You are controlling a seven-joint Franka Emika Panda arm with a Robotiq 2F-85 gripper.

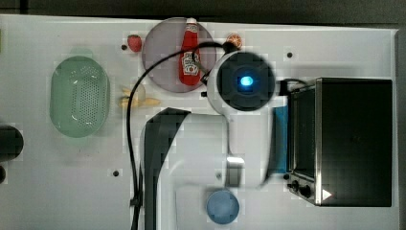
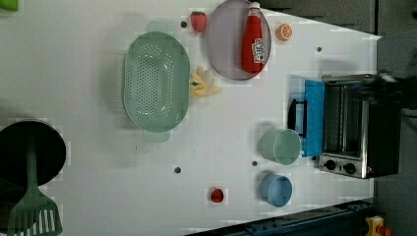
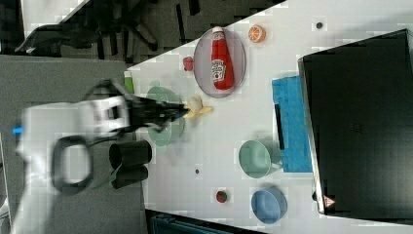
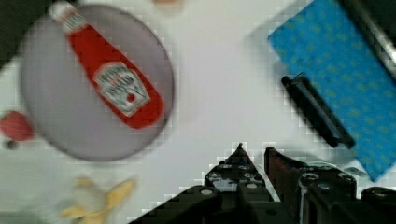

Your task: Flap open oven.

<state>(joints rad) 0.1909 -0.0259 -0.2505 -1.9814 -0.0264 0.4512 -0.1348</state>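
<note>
The oven (image 1: 354,141) stands at the top view's right, a black box with a silver front frame and two black knobs (image 2: 339,167). Its blue-tinted door (image 2: 313,118) lies flapped down flat on the table, the dark bar handle (image 2: 297,115) at its outer edge. In the wrist view the door (image 4: 336,70) and handle (image 4: 317,112) lie just past my gripper (image 4: 254,151). The fingers stand close together, shut on nothing, apart from the handle and above the table. In the right view the gripper (image 3: 178,113) looks like a dark point over the banana.
A ketchup bottle (image 1: 190,57) lies on a purple plate (image 1: 158,57). A green colander (image 1: 79,96), a banana (image 2: 202,84), a strawberry (image 2: 198,20) and an orange slice (image 2: 283,31) lie around. A green cup (image 2: 280,145) and a blue cup (image 2: 276,190) stand before the door.
</note>
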